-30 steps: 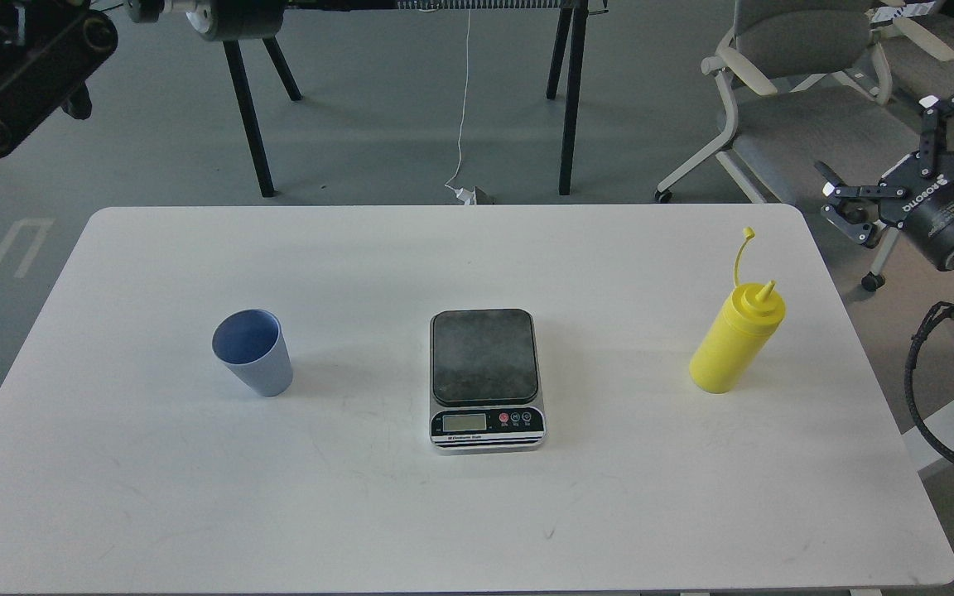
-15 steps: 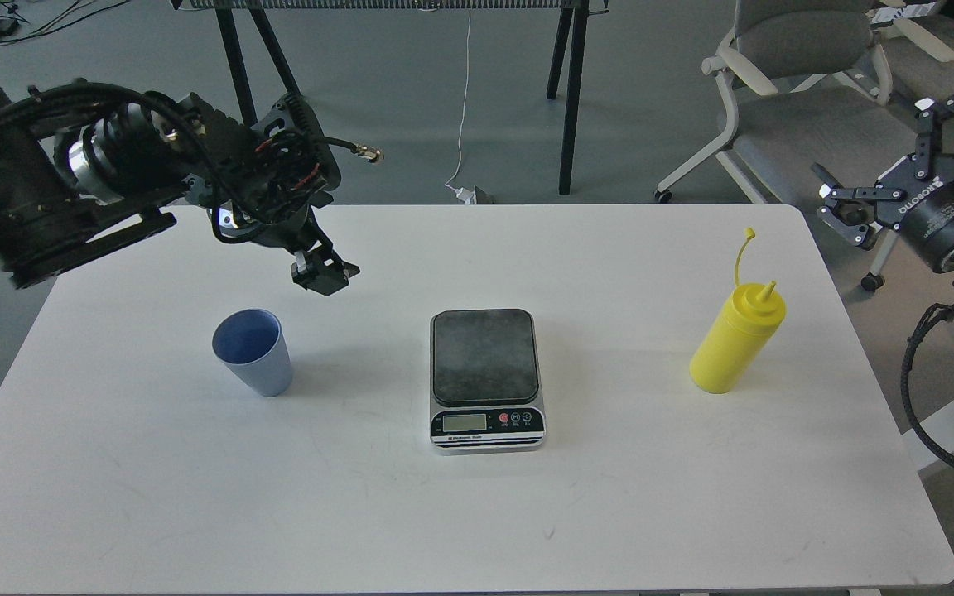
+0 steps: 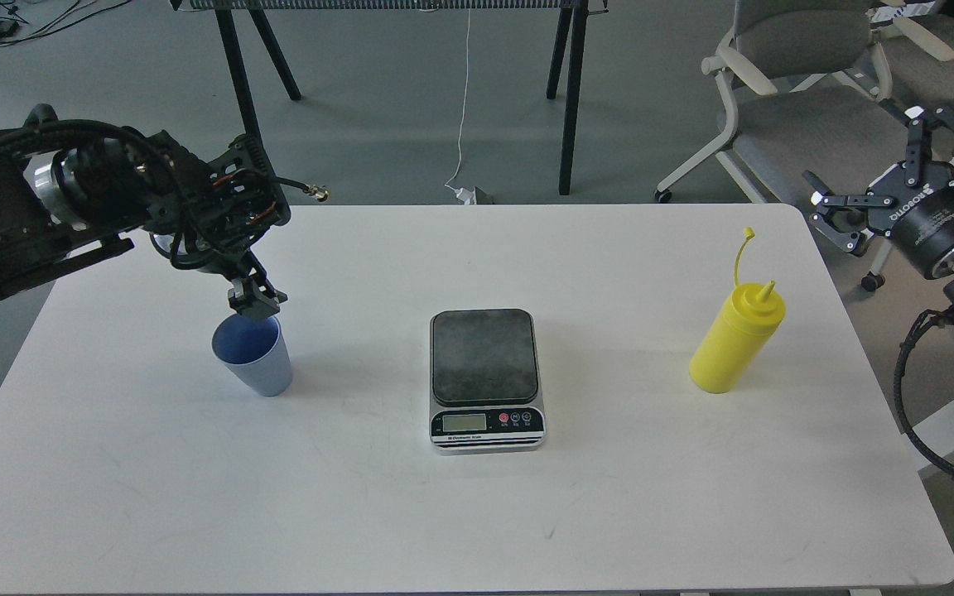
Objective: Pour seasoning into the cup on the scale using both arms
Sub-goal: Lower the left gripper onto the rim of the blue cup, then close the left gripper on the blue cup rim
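Note:
The light-blue cup (image 3: 255, 356) stands upright on the white table (image 3: 444, 513), left of centre. The silver scale (image 3: 486, 379) with its dark plate lies at the middle, nothing on it. The yellow seasoning bottle (image 3: 735, 338) stands at the right, cap strap up and nozzle uncovered. My left gripper (image 3: 255, 303) points down just above the cup's far rim; its fingers are dark and cannot be told apart. My right gripper (image 3: 879, 170) hangs beyond the table's right edge, up and right of the bottle, with fingers spread wide and empty.
Grey chairs (image 3: 808, 91) stand behind the table's far right corner. Black stand legs (image 3: 570, 99) and a white cable (image 3: 462, 124) are on the floor behind the table. The table's far edge runs just behind my left arm.
My left arm swung in from the upper left, then moved left and down until its gripper is over the cup. My right gripper stayed almost still.

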